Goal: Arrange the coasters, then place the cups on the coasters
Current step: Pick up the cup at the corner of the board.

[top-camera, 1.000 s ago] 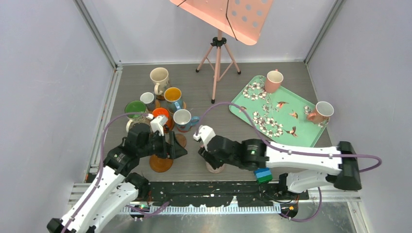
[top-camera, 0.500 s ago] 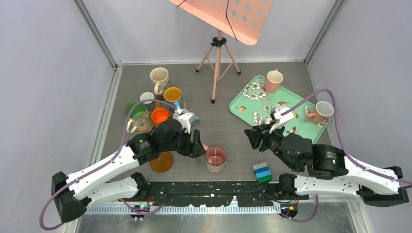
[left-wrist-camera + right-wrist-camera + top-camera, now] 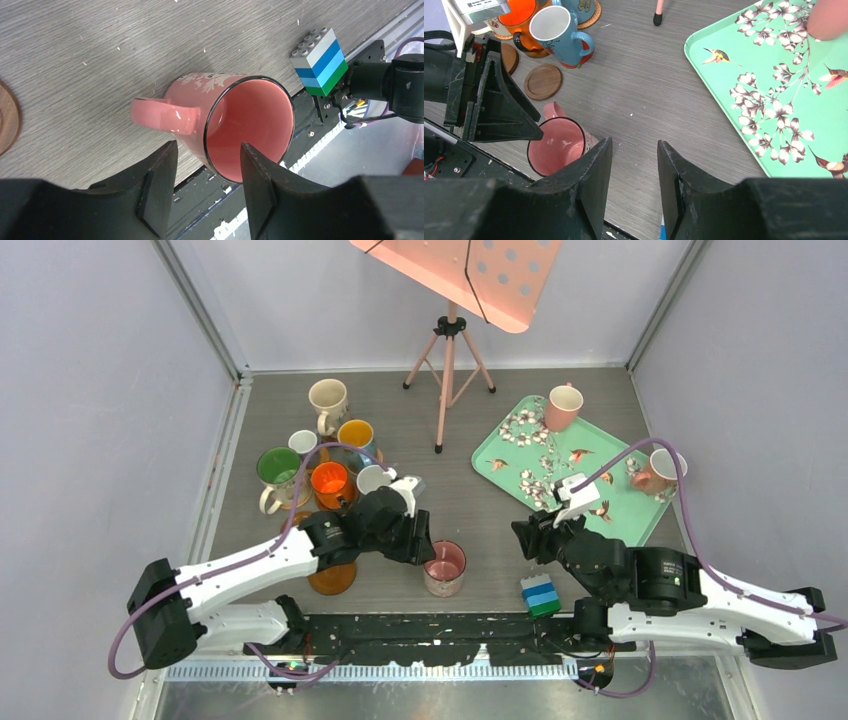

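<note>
Progress: partway, by my reading.

Done, as far as it shows: a tight cluster of mugs at the far left of the tabletop [image 3: 460, 502]. It includes the cream mug [image 3: 328, 398], green-lined mug [image 3: 278, 468], orange mug [image 3: 330, 480], blue mug [image 3: 561, 32] and a couple more. The blue mug stands on a red coaster [image 3: 576, 62]. Whether every mug in the cluster has a disc under it cannot be told.

Left to do:
- The pink mug [image 3: 250, 117] stands upright on bare tabletop near the front edge, with no disc showing beneath it.
- The far tray mug [image 3: 564, 406] and right tray mug [image 3: 661, 470], both pink, sit on the tray [image 3: 784, 65].
- Free discs: the dark brown coaster [image 3: 543, 81] lies near the pink mug's handle side. The orange-tan coaster [image 3: 332, 578] lies to its left, partly under the left arm.

Left claw [image 3: 207, 149]: spread, one finger on each side of the pink mug's wall next to the handle. A strip of tabletop shows between the outer finger and the mug, so no pinch is seen yet. The likely step is taking this mug to a free disc.

Right claw [image 3: 634, 144]: spread and empty, hovering over the tabletop between the pink mug and the tray.

Materials and shapes:
- Pink mug: glossy glazed ceramic, slightly tapered, with a dark line on the rim, a pale pattern outside and a thick loop handle.
- Coasters: flat, round, wood-toned and matte.
- Tabletop: grey wood-grain, dull, with pale flecks.
- Tray: smooth mint surface printed with white blossoms and small birds, with rounded corners and a low lip.
</note>
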Action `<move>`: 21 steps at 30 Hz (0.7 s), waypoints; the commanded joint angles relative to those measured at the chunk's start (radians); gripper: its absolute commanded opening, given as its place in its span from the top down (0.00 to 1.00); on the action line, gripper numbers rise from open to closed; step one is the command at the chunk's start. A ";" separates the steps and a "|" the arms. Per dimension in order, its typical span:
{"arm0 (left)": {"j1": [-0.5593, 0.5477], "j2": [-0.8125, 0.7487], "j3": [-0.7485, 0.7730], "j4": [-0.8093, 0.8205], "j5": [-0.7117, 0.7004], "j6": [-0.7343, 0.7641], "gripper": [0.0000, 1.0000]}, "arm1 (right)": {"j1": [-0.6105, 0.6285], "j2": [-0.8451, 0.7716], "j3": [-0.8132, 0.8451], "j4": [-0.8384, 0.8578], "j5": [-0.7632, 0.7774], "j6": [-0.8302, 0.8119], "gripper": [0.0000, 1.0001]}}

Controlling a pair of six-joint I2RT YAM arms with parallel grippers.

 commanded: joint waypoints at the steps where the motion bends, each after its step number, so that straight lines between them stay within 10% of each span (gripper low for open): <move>1: -0.015 0.038 0.014 0.061 -0.004 -0.019 0.51 | 0.002 -0.029 -0.027 0.025 0.023 0.035 0.54; 16: -0.040 0.003 0.060 -0.168 -0.082 -0.023 1.00 | 0.001 -0.053 -0.066 0.004 0.037 0.060 0.31; 21: -0.039 -0.137 0.076 -0.291 -0.229 -0.063 1.00 | 0.002 -0.061 -0.076 -0.003 0.049 0.068 0.19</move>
